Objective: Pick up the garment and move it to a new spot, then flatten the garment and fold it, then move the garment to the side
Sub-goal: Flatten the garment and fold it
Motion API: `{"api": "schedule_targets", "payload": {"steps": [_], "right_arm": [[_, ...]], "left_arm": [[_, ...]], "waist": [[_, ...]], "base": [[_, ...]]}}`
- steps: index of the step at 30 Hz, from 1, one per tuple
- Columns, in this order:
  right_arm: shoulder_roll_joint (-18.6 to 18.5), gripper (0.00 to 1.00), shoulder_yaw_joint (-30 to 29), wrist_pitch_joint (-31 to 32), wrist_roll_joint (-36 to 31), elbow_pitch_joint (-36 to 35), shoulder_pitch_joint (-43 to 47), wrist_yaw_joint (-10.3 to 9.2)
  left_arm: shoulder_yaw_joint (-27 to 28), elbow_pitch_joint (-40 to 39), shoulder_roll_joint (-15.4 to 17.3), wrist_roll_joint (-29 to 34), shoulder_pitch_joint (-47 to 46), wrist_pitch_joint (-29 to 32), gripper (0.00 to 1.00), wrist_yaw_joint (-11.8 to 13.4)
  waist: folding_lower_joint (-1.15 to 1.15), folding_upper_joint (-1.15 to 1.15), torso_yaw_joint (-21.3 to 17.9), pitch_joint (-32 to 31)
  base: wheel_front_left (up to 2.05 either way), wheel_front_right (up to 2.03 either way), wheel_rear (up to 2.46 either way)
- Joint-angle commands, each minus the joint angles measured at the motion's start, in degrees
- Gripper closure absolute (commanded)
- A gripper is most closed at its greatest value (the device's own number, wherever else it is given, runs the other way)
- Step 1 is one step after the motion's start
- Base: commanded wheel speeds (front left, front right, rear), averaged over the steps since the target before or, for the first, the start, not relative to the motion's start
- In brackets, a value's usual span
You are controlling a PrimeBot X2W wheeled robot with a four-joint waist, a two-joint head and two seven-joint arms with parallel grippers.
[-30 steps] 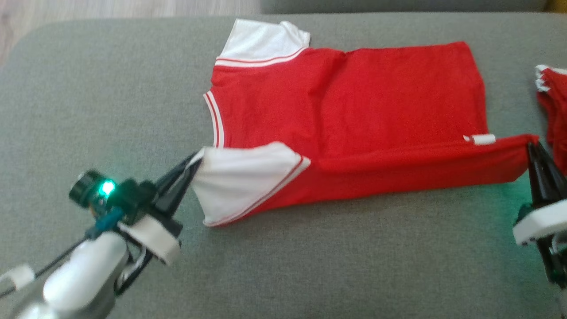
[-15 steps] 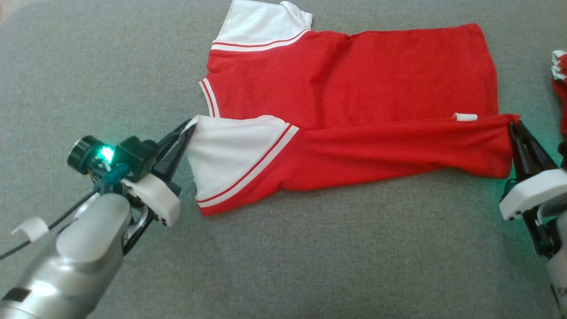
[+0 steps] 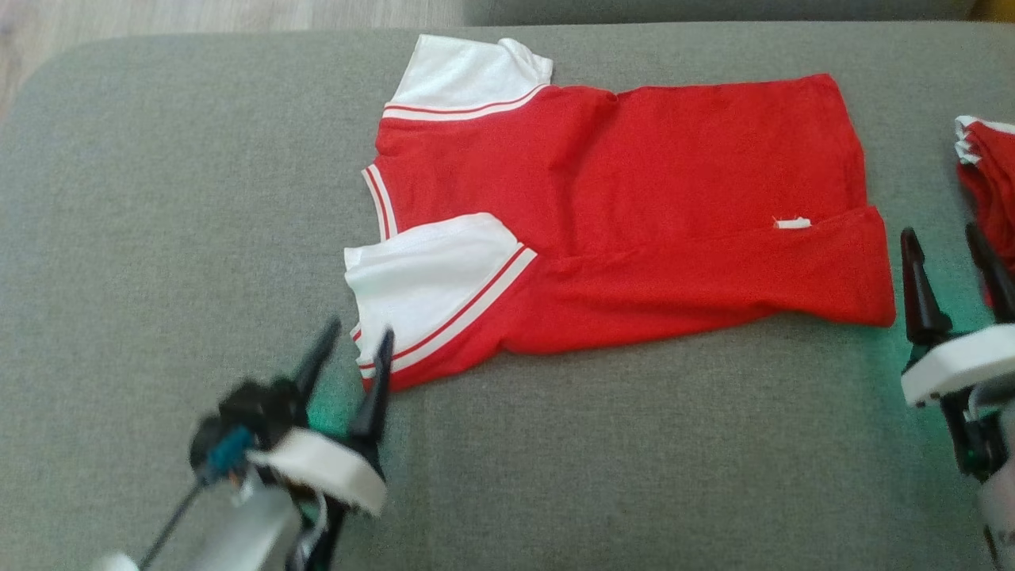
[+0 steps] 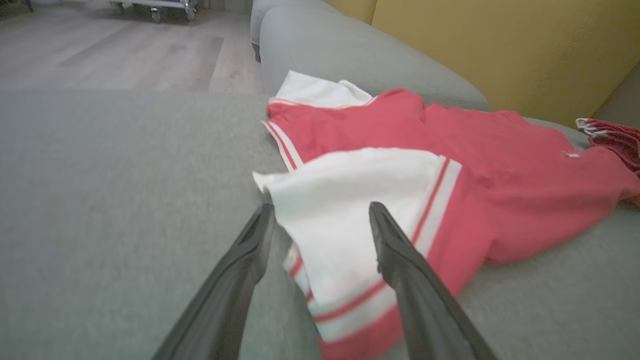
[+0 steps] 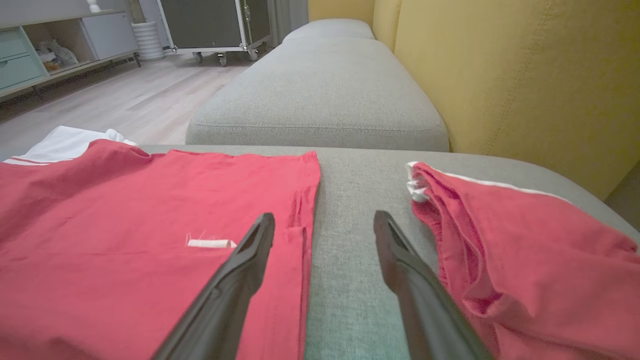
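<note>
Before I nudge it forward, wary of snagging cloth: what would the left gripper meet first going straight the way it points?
Probably the white sleeve of the red shirt, just ahead of the open left gripper; its height above the cloth is unclear.

1. Left gripper (image 3: 360,327): no longer clamped on the white sleeve (image 3: 428,262). Jaws now spread wide and drawn back; the sleeve edge lies loose just ahead of its fingertips.
2. Right gripper (image 3: 940,230): has let go of the hem corner (image 3: 868,301). Jaws now apart, corner just beside its left finger.
3. Garment (image 3: 634,159): folded-over strip no longer pulled taut between the two grippers; lies slack.
</note>
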Motion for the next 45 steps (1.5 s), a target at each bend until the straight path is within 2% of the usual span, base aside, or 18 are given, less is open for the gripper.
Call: {"api": "schedule_targets", "payload": {"steps": [1,5,10,13,14,15,16,19,22,32,33,34,35,36,45], "right_arm": [[-0.5,0.00,0.5,-0.8,0.3,-1.3,0.5,-0.04],[0.0,0.00,-0.2,-1.0,0.0,-1.4,1.3,-0.04],[0.4,0.00,-0.3,-1.1,-0.2,-1.5,1.4,-0.04],[0.5,0.00,-0.2,-1.2,-0.2,-1.5,1.4,-0.04],[0.4,0.00,-0.3,-1.1,-0.2,-1.3,1.5,-0.04],[0.4,0.00,-0.3,-1.0,-0.1,-1.0,1.6,-0.04],[0.3,0.00,-0.3,-0.8,0.1,-0.7,1.6,-0.04],[0.4,0.00,-0.4,0.4,0.8,0.6,2.1,-0.04],[0.3,0.00,-0.1,2.4,1.4,2.4,2.6,-0.04],[-0.6,0.00,3.1,9.4,5.1,3.1,4.6,-0.04],[-0.8,0.07,3.4,10.4,5.5,3.2,4.7,-0.04],[-0.9,0.52,3.6,11.3,5.9,3.2,4.8,-0.04],[-1.1,0.79,3.8,12.0,6.2,3.1,4.8,-0.04],[-1.3,1.00,3.9,12.7,6.5,3.1,4.8,-0.04],[-4.1,1.00,6.1,17.1,8.9,-0.7,6.3,-0.04]], "left_arm": [[2.7,-1.7,0.9,-0.5,-1.7,-0.5,0.00,0.2],[3.5,-1.5,-0.9,-0.4,2.5,-0.5,0.00,0.8],[4.0,3.5,-2.1,-1.0,3.5,-0.2,0.00,2.0],[3.1,6.3,-2.7,-1.6,3.0,1.5,0.00,0.6],[2.7,6.8,-3.0,-1.8,2.7,1.8,0.06,-0.3],[2.1,7.1,-3.1,-1.7,2.4,1.8,0.59,-1.4],[1.7,7.1,-3.3,-1.5,1.9,1.5,1.00,-2.4],[0.6,7.3,-3.5,-0.8,1.0,0.9,1.00,-4.1],[0.3,7.4,-3.2,0.4,0.2,0.3,1.00,-4.5],[1.5,4.8,-0.2,5.3,-0.1,-0.5,1.00,-2.7],[1.7,4.2,0.1,5.8,0.0,-0.5,1.00,-2.4],[2.0,3.6,0.4,6.3,0.1,-0.5,1.00,-2.1],[2.3,3.0,0.7,6.8,0.2,-0.5,1.00,-1.9],[2.5,2.4,0.9,7.3,0.4,-0.5,1.00,-1.8],[3.4,-0.7,2.3,9.3,2.5,-0.5,1.00,-1.4]], "waist": [[0.01,0.00,0.0,-0.1],[0.01,0.00,-0.1,-0.5],[0.01,0.00,-0.5,-0.8],[0.01,0.00,-0.6,-0.8],[0.01,0.00,-0.6,-0.8],[0.01,0.00,-0.6,-0.8],[0.01,0.00,-0.5,-0.8],[0.01,0.00,0.0,-1.2],[0.01,0.00,0.6,-1.5],[0.01,0.00,1.9,-2.5],[0.01,0.00,2.0,-2.5],[0.01,0.00,2.0,-2.6],[0.01,0.00,2.1,-2.7],[0.01,0.00,2.1,-2.7],[0.01,0.00,2.0,-4.3]], "base": [[0.00,0.00,0.00],[0.00,0.00,0.00],[0.00,0.00,0.00],[0.00,0.00,0.00],[0.00,0.00,0.00],[0.00,0.00,0.00],[0.00,0.00,0.00],[0.00,0.00,0.00],[0.00,0.00,0.00],[0.00,0.00,0.00],[0.00,0.00,0.00],[0.00,0.00,0.00],[0.00,0.00,0.00],[0.00,0.00,0.00],[0.00,0.00,0.00]]}}
